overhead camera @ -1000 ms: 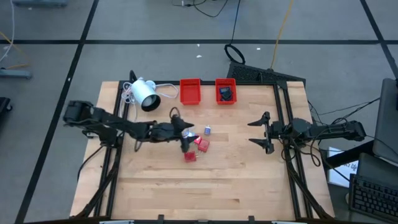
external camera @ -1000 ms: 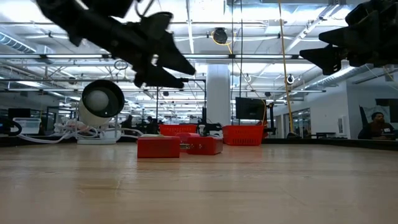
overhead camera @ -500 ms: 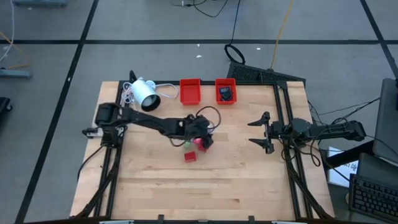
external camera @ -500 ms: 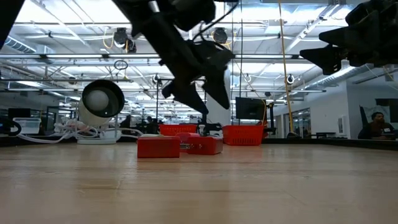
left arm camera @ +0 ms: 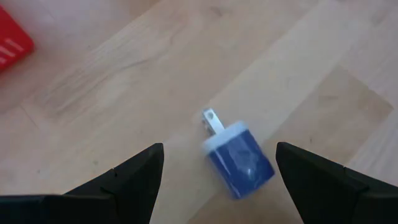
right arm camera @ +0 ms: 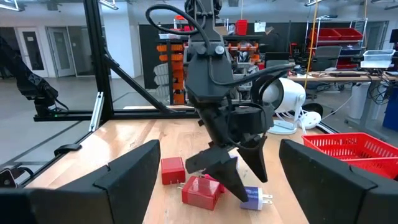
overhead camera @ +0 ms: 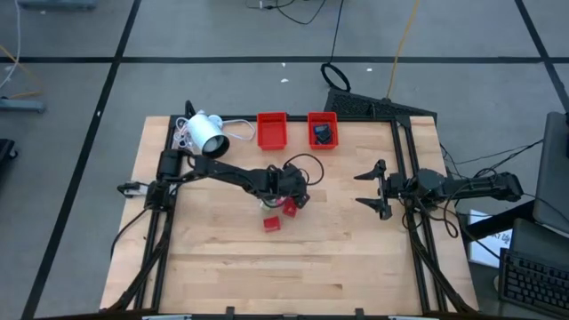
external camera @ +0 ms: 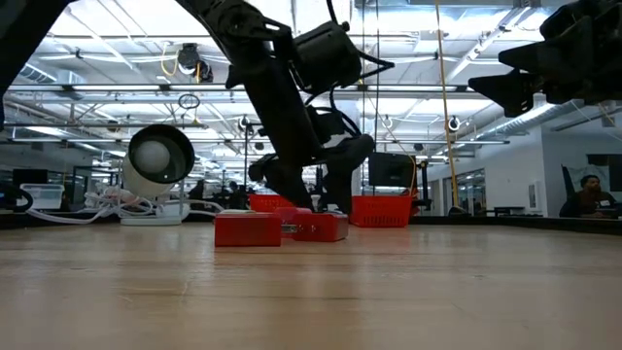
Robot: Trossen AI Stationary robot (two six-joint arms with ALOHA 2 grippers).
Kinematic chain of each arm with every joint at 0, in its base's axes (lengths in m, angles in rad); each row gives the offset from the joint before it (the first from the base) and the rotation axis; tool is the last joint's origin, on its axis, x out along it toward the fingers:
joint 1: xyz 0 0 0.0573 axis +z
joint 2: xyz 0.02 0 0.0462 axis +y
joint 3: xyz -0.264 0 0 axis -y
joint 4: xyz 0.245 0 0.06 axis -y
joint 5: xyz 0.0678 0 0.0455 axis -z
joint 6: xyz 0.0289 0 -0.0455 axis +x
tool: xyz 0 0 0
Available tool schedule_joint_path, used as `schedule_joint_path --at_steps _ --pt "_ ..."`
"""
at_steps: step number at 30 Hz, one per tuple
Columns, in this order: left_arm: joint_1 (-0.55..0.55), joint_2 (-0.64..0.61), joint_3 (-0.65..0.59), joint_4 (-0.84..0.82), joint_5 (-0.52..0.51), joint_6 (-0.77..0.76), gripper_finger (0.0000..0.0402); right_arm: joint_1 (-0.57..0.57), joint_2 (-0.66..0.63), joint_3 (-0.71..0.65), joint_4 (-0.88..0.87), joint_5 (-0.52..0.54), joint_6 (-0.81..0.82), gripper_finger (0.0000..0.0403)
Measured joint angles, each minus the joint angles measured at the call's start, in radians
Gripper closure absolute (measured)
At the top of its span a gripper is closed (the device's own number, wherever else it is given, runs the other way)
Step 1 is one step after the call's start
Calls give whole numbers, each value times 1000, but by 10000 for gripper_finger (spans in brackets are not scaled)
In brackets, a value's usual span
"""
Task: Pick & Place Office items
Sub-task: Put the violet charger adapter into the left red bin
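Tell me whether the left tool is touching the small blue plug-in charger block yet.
Apart. In the left wrist view, the blue charger block with metal prongs lies on the wooden table between the left tool's open fingers, bare wood showing on both sides.

floor (overhead camera: 222,36): grey, dark-lined | ceiling lights (external camera: 408,15): bright | shelving (right arm camera: 329,37): possibly racks

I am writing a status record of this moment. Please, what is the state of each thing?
Left gripper: open, lowered around the blue wall charger.
Right gripper: open, empty, waiting at the table's right.
Small blue wall charger with metal prongs: lying on table, ungripped.
Right red plastic tray: holds a dark item.
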State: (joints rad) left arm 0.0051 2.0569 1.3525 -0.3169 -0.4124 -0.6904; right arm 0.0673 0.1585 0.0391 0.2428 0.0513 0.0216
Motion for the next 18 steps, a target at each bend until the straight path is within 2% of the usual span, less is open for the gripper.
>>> schedule_joint_path --at_steps 9,18 --pt "0 -1 0 2 1 0 87 0 0 0 0 0 0 83" --pt "-7 22 0 14 60 25 87 0 0 0 0 0 0 83"
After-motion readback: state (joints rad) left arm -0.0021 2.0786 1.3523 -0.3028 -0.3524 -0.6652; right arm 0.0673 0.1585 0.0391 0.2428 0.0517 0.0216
